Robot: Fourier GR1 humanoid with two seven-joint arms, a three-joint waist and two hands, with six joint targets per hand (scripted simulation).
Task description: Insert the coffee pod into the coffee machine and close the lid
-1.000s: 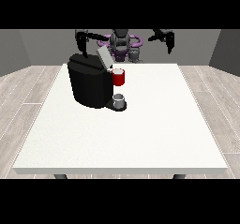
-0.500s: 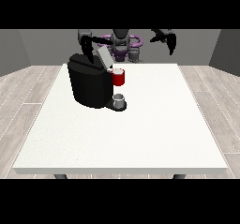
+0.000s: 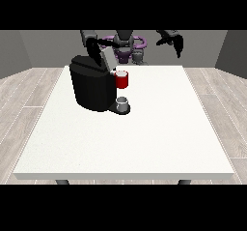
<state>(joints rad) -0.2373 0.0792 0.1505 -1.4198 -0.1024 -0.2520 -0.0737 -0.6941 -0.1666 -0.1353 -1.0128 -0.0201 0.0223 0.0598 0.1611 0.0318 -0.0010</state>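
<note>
A white table (image 3: pixel 144 138) fills most of the view, with the robot (image 3: pixel 126 44) standing behind its far edge. On the table's far left part sits a black coffee machine (image 3: pixel 92 87), its grey lid (image 3: pixel 107 60) tilted up and open. A red part (image 3: pixel 122 79) juts from the machine's front, and below it a small grey cup (image 3: pixel 122 103) stands on the machine's base. The coffee pod cannot be made out. The robot hand at the view's left (image 3: pixel 94 51) is at the lid; whether its fingers are open or closed cannot be told. The robot hand at the view's right (image 3: pixel 174 40) hangs high in the air, well apart from the machine, fingers relaxed and holding nothing.
</note>
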